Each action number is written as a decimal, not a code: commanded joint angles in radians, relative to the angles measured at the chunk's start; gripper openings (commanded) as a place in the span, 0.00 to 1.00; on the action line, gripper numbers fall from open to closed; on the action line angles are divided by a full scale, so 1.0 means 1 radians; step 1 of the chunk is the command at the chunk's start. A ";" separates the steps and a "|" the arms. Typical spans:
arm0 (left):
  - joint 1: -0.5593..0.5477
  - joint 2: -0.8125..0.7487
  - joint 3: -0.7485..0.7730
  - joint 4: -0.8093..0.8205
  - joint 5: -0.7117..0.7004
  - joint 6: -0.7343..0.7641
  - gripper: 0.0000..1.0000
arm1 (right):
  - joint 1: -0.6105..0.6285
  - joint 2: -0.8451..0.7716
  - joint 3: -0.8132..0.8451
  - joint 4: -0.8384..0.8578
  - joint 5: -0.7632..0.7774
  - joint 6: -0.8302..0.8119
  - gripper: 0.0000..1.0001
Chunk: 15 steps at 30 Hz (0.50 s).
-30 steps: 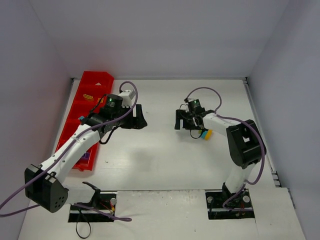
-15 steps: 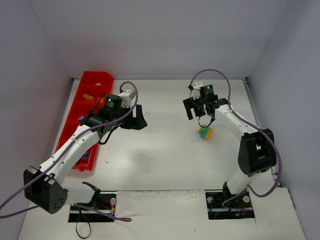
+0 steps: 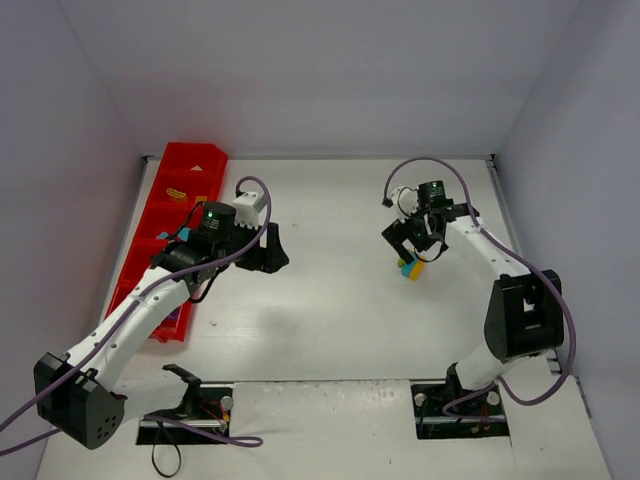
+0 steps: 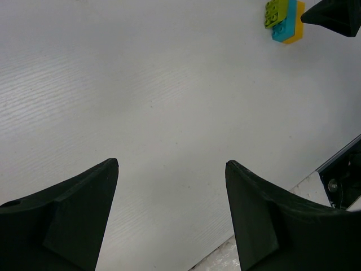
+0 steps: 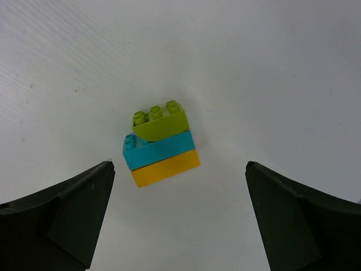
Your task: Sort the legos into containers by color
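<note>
A stack of three legos, lime green on teal on yellow, lies on the white table right of centre. It also shows in the right wrist view and at the top right of the left wrist view. My right gripper is open and empty, hovering over the stack, which sits just ahead of the gap between its jaws. My left gripper is open and empty over bare table beside the red tray; it also shows in its own wrist view. The tray holds yellow and orange bricks and a purple one.
The red tray runs along the left wall. White walls close in the table at the back and both sides. A purple cable loops over each arm. A black mounting plate shows at the table's near edge.
My right gripper has swung right, from left of the lego stack to over it. My left arm has drawn back slightly toward its base.
</note>
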 commanded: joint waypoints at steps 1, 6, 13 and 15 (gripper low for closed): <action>-0.003 -0.032 -0.007 0.089 0.008 0.019 0.70 | -0.001 0.028 -0.032 -0.029 -0.040 -0.070 0.99; -0.003 -0.015 -0.021 0.070 -0.031 0.016 0.70 | -0.004 0.074 -0.033 -0.030 -0.083 -0.067 1.00; -0.003 0.000 -0.015 0.075 -0.029 0.017 0.70 | -0.004 0.144 -0.030 -0.027 -0.066 -0.079 1.00; -0.003 0.000 -0.016 0.076 -0.026 0.017 0.70 | -0.005 0.158 -0.023 -0.027 -0.059 -0.081 1.00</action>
